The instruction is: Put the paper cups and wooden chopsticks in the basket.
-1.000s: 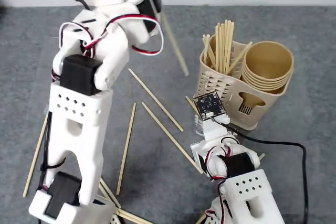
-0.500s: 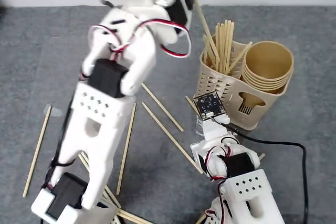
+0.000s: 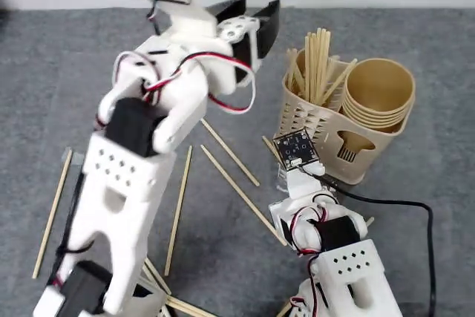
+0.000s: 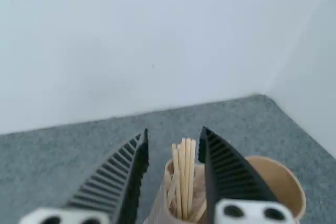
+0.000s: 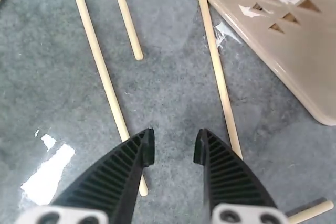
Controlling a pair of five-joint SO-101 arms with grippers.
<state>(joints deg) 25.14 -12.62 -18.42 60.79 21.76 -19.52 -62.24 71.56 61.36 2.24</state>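
My left gripper (image 4: pixel 174 131) gapes empty near the basket (image 3: pixel 312 128). My right gripper (image 5: pixel 174 139), spread, hovers over loose chopsticks (image 5: pixel 101 66): light, stiff, likely to roll, best pinched mid-length.

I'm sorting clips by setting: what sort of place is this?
Probably a robotics lab bench: left arm and right arm over a grey felt-like mat, a bare white wall behind, and a basket of chopsticks and paper cups as practice items.
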